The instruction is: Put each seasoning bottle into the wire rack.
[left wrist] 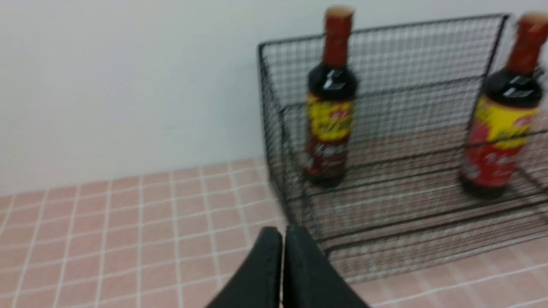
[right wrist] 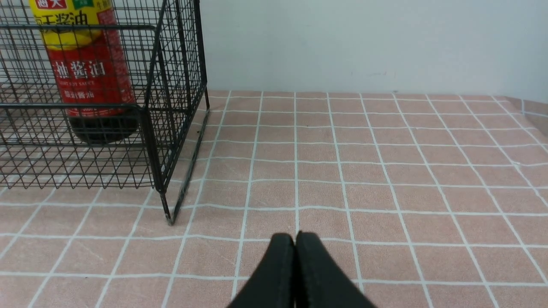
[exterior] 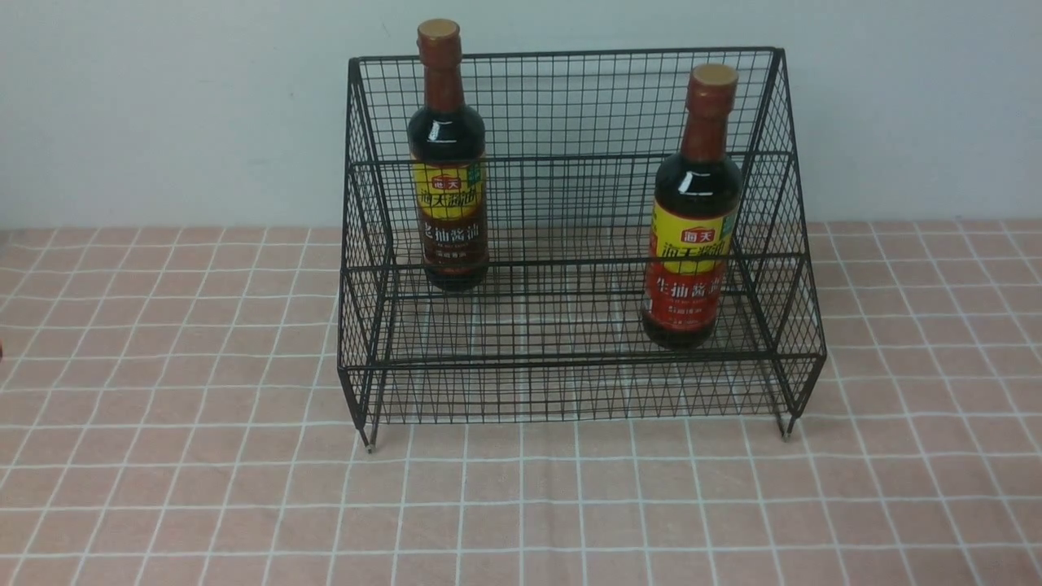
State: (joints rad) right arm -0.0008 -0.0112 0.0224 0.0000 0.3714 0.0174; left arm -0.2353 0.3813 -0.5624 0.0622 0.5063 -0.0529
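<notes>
The black wire rack [exterior: 570, 358] stands at the middle back of the table. A brown-label seasoning bottle [exterior: 448, 163] stands upright on its upper tier at the left. A red-label seasoning bottle [exterior: 692, 220] stands upright on the lower tier at the right. Neither arm shows in the front view. In the left wrist view my left gripper [left wrist: 282, 233] is shut and empty, high, off the rack's [left wrist: 385, 171] near left corner, with both bottles [left wrist: 329, 115] [left wrist: 498, 124] beyond. My right gripper [right wrist: 295, 237] is shut and empty above the cloth, beside the rack's [right wrist: 158, 141] right end and the red-label bottle [right wrist: 85, 72].
A pink tablecloth with a white grid [exterior: 521, 505] covers the table. A pale wall [exterior: 163, 106] rises right behind the rack. The table's right edge [right wrist: 531, 109] appears far off in the right wrist view.
</notes>
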